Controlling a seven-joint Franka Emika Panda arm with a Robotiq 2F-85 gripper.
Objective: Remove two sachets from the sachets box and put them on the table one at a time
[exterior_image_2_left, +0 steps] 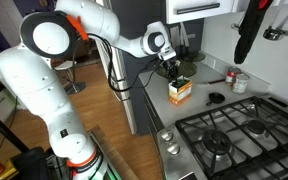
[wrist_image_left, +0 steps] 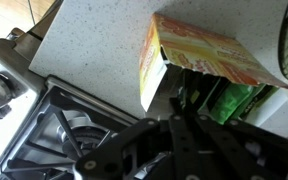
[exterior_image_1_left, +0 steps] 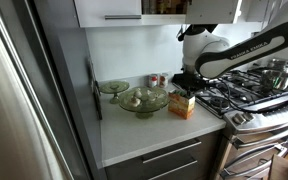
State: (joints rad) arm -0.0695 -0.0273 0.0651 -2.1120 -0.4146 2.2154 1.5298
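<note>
The yellow-orange sachets box (exterior_image_1_left: 182, 106) stands on the white table (exterior_image_1_left: 134, 130) beside the stove; it also shows in an exterior view (exterior_image_2_left: 180, 91). In the wrist view the box (wrist_image_left: 209, 50) has its end flap open, and green sachets (wrist_image_left: 234, 100) show in the dark opening. My gripper (exterior_image_1_left: 187, 84) (exterior_image_2_left: 174, 70) hangs right above the box. In the wrist view its fingers (wrist_image_left: 179, 105) lie together with their tips at the opening. Whether anything is between them is hidden.
Two green glass bowls (exterior_image_1_left: 142, 100) (exterior_image_1_left: 114, 88) stand on the table behind the box. The steel gas stove (exterior_image_1_left: 249, 100) (exterior_image_2_left: 234, 140) is close beside the box. Small cans (exterior_image_2_left: 239, 82) stand by the wall. A fridge side (exterior_image_1_left: 24, 100) bounds the table.
</note>
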